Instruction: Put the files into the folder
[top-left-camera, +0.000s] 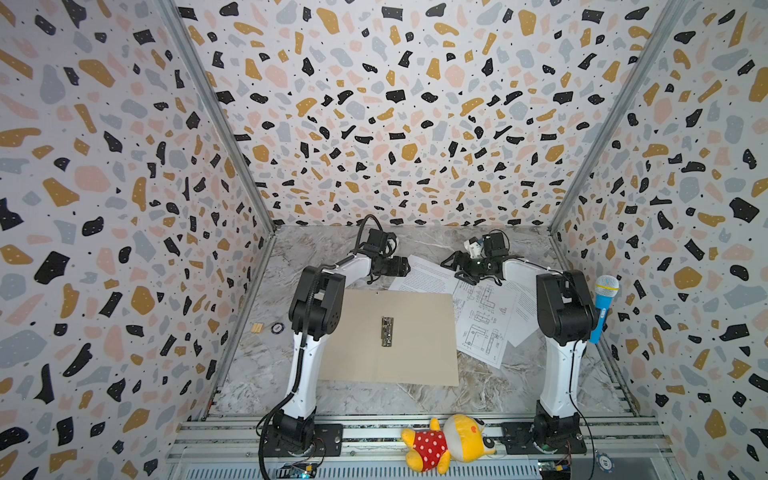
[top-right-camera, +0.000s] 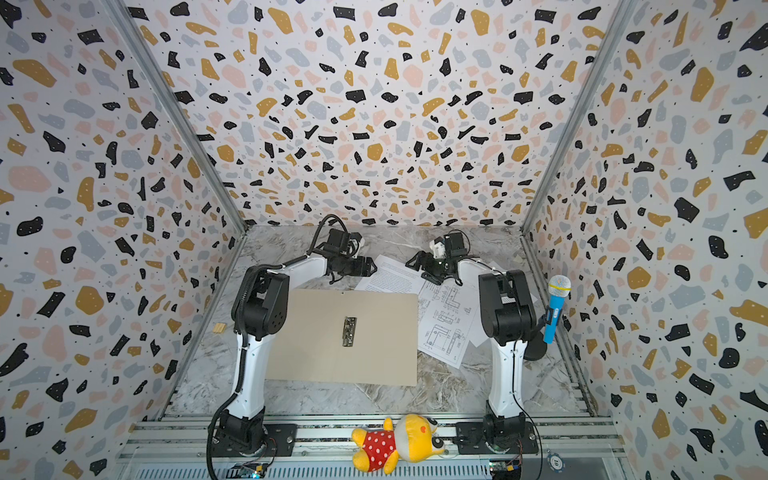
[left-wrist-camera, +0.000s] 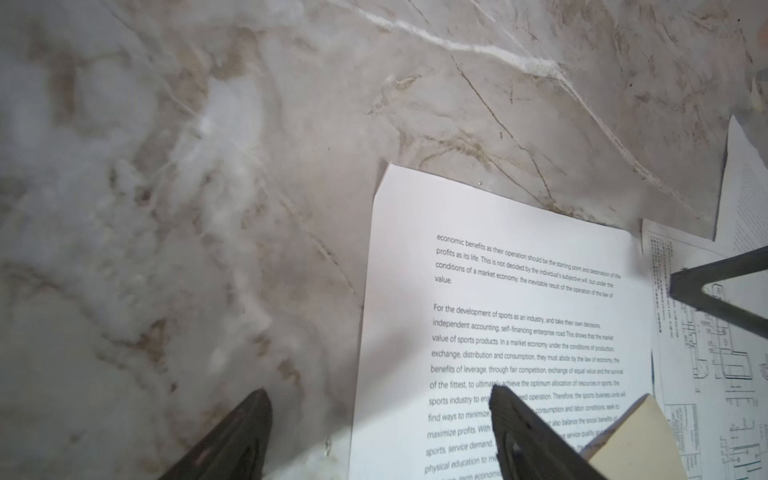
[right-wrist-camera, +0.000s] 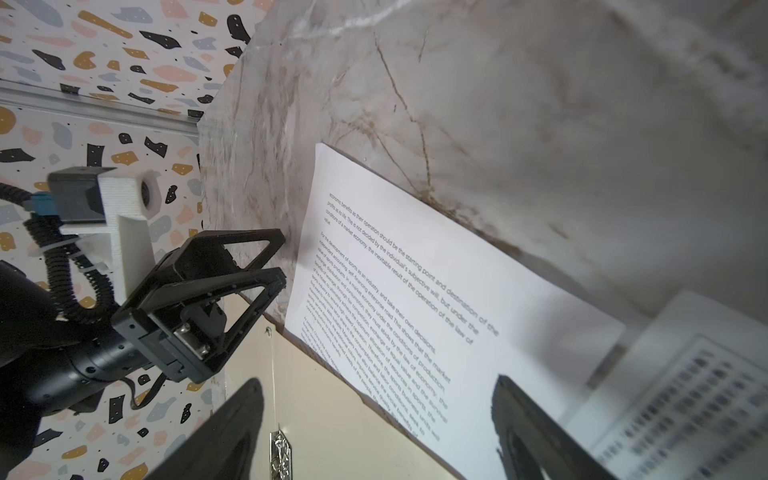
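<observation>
The large tan cardboard folder (top-left-camera: 415, 353) lies open and flat on the marble-patterned table (left-wrist-camera: 208, 166). It holds nothing but the small silver metal clip (top-left-camera: 387, 331) at its spine; none of the files is in it yet. All three lie off the folder's far right corner:

- The white sheet of dense printed text (top-left-camera: 428, 276) is nearest, and the folder's corner covers its near edge.
- The white sheet of black line drawings (top-left-camera: 482, 332) lies just beside the folder's right edge.
- A second white text sheet (top-left-camera: 524, 307) lies partly under the drawing sheet, farther from the folder.

The left pincer (left-wrist-camera: 378, 390) is spread wide and empty, straddling the first text sheet's side edge just beyond the folder's far edge. The right pincer (right-wrist-camera: 378, 384) also gapes empty above that sheet, near the same corner. Whether either touches the paper I cannot tell.

The step looks to be picking up that first text sheet. Flat paper gives a jaw no edge to catch. A fair way is to press one fingertip down and draw the sheet away from the folder, freeing it from under the corner and raising a buckle to pinch. The other pincer could steady the folder so it does not drag along.
</observation>
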